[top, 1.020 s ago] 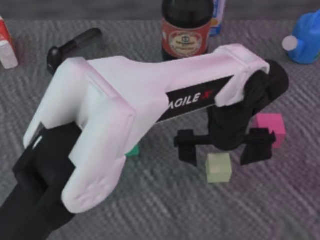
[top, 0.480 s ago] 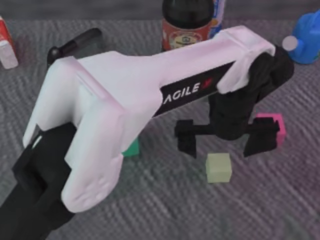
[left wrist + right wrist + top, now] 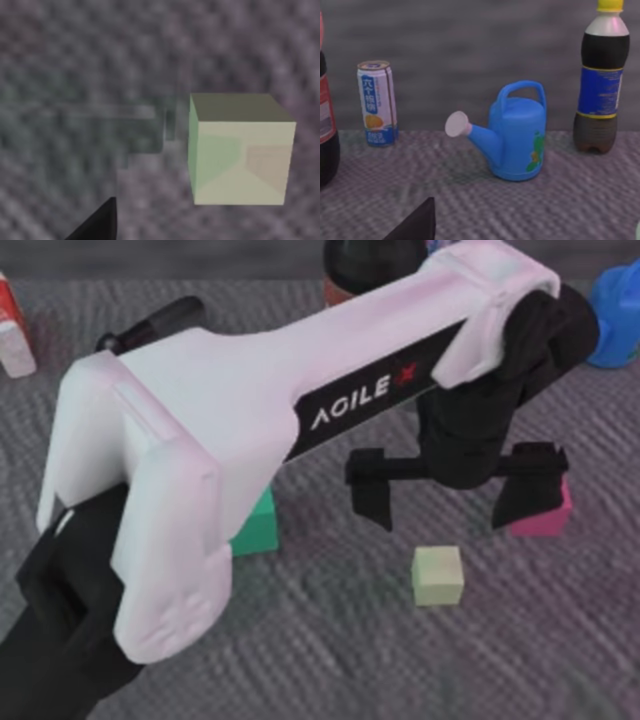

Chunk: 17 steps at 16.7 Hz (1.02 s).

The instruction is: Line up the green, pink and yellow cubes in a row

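Left gripper (image 3: 455,502) spread wide, empty, above yellow cube (image 3: 438,575), between green cube (image 3: 255,527) and pink cube (image 3: 545,518).

3 matte cubes are sitting apart on the grey table. The teal-green cube (image 3: 256,525) is lying half hidden at the left. The small pale yellow cube (image 3: 438,575) is resting flat, nearest the front. The magenta-pink cube (image 3: 548,518) is sitting right, partly covered.

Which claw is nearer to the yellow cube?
Left. The left claw hangs open just behind the yellow cube, not touching it. The right claw is outside the top view; its wrist camera faces the blue watering can.
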### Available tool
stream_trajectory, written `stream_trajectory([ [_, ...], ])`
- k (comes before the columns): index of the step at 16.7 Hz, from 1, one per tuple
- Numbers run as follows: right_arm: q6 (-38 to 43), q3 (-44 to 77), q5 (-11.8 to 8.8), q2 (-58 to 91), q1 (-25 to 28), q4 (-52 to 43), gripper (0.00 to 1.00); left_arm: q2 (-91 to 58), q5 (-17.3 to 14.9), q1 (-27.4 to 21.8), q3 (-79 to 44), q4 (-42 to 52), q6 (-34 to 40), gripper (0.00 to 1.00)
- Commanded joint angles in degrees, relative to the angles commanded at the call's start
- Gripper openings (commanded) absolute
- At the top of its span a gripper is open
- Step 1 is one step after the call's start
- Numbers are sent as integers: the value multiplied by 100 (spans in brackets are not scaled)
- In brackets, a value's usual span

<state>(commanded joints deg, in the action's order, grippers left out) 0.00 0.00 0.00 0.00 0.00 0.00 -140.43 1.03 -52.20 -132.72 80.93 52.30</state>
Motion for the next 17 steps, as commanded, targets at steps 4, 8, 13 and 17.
stream_trajectory([
  [4,57,286,-10,290,65,-207,100,331,24,165,318,-208,-45,100],
  [8,246,1293,-15,1353,247,-890,100,1581,80,771,1508,-955,-244,100],
  [13,600,3198,2,3730,567,-2210,100,4337,111,1923,4037,-2394,-838,100],
  [17,917,4894,13,6113,865,-3450,100,7014,95,2948,6616,-3764,-1673,100],
])
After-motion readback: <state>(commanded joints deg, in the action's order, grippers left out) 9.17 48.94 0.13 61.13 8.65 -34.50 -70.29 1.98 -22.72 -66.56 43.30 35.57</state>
